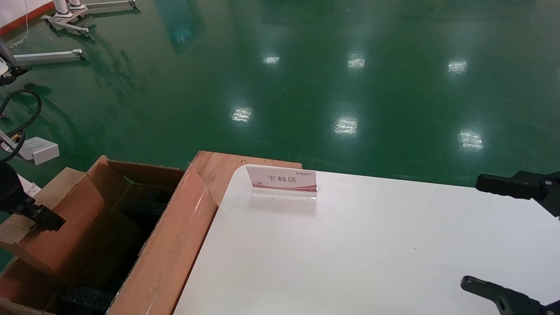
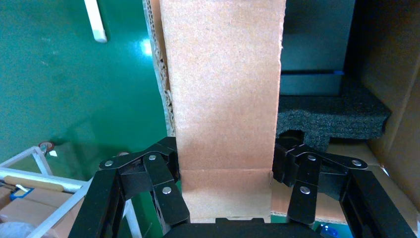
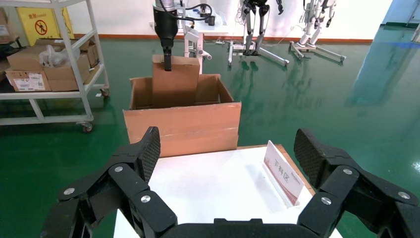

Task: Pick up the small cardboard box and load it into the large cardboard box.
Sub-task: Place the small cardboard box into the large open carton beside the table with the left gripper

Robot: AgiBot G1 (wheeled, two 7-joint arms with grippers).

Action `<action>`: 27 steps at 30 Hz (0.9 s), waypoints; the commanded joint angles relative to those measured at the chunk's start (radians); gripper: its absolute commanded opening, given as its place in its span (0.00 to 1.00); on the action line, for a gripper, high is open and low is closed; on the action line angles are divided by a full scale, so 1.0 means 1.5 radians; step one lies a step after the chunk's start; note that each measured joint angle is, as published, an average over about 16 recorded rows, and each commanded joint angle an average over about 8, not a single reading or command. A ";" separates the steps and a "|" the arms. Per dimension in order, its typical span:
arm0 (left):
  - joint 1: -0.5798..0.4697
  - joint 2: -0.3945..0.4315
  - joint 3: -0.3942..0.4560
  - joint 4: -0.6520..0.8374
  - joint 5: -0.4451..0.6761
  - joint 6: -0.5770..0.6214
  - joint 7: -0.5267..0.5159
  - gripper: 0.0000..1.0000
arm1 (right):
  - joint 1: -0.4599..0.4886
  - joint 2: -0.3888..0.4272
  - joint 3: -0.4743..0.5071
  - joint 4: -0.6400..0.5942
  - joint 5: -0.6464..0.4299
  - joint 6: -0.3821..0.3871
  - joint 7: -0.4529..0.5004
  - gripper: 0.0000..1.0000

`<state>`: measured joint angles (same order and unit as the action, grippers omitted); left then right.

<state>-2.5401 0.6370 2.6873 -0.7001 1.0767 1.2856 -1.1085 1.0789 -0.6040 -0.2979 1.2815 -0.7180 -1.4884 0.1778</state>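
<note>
My left gripper (image 2: pixel 225 166) is shut on the small cardboard box (image 2: pixel 223 84), with a finger (image 2: pixel 166 171) pressed on each side. In the head view the small cardboard box (image 1: pixel 74 205) hangs at the far left under the left gripper (image 1: pixel 41 216), over the open large cardboard box (image 1: pixel 175 245). Black foam (image 1: pixel 144 201) lies inside. From the right wrist the small cardboard box (image 3: pixel 176 82) sticks up above the rim of the large cardboard box (image 3: pixel 183 129), its lower part hidden behind the near wall. My right gripper (image 3: pixel 228 153) stands open over the white table, empty.
A white table (image 1: pixel 350 253) fills the middle and right, with a small standing sign (image 1: pixel 282 180) near its far edge. A wooden top (image 1: pixel 218 168) shows beside the carton. A shelf cart (image 3: pixel 49 64) with parcels and robot stands (image 3: pixel 257 29) are on the green floor beyond.
</note>
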 commanded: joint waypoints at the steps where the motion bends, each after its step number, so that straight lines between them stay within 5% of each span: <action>1: 0.001 -0.002 0.002 -0.003 0.003 -0.003 -0.002 0.00 | 0.000 0.000 0.000 0.000 0.000 0.000 0.000 1.00; 27: 0.071 0.014 -0.009 0.017 -0.015 -0.083 -0.072 0.00 | 0.000 0.000 -0.001 0.000 0.001 0.000 0.000 1.00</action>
<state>-2.4365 0.6598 2.6763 -0.6767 1.0575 1.1631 -1.2200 1.0793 -0.6034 -0.2994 1.2815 -0.7170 -1.4878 0.1771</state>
